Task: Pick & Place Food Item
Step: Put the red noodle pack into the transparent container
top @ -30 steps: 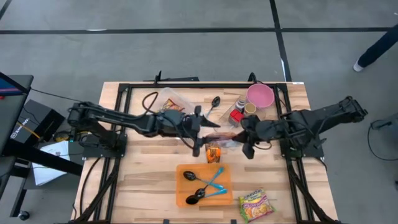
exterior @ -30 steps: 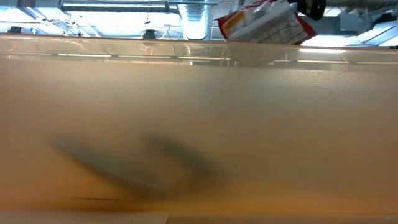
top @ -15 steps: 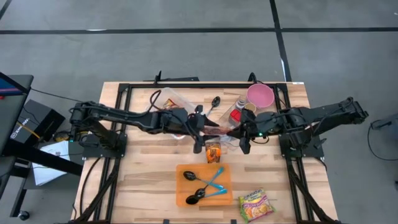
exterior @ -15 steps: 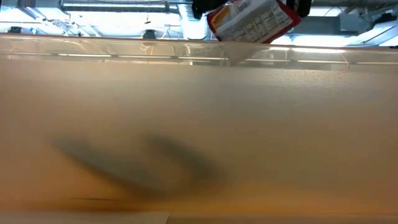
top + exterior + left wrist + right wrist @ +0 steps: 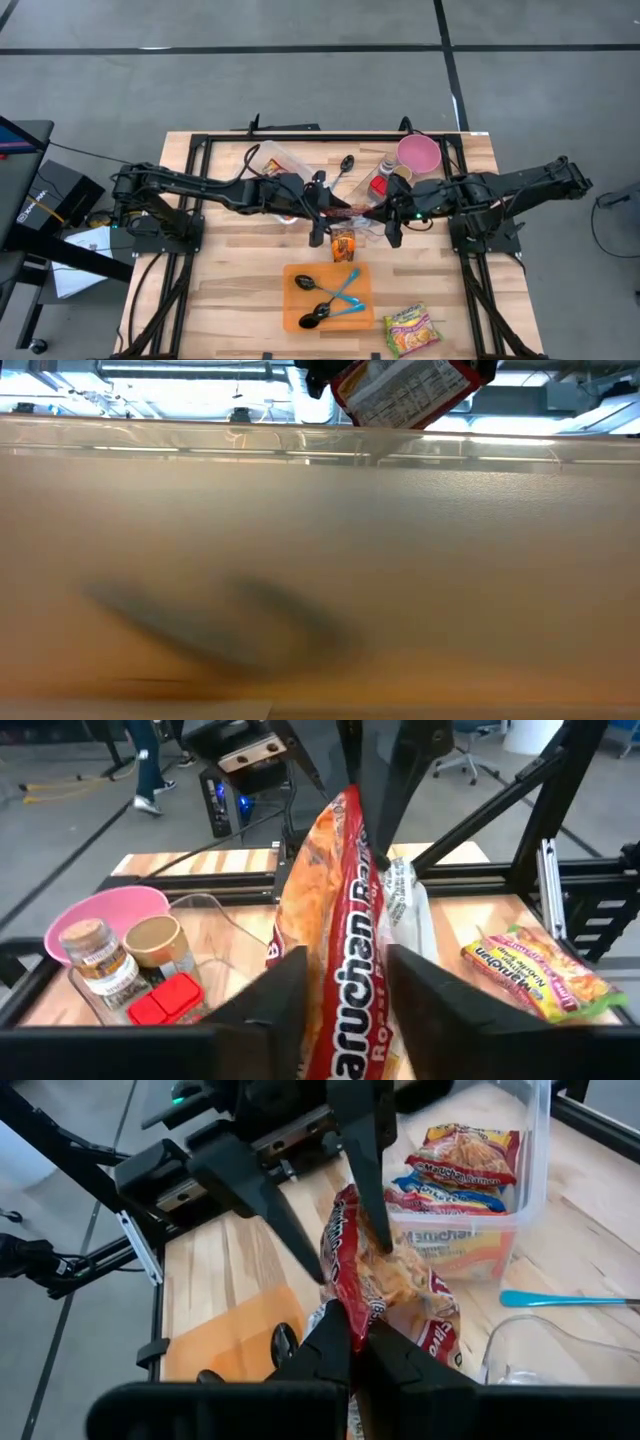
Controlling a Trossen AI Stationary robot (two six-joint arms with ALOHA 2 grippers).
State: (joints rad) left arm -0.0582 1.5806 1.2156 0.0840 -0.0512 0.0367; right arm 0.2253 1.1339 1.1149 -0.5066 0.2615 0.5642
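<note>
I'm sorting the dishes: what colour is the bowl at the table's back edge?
Pink; the bowl shows best in the high view.

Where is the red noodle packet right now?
In the high view the red noodle packet hangs mid-table between both arms, just above the orange cup, pinched by the right gripper.
</note>
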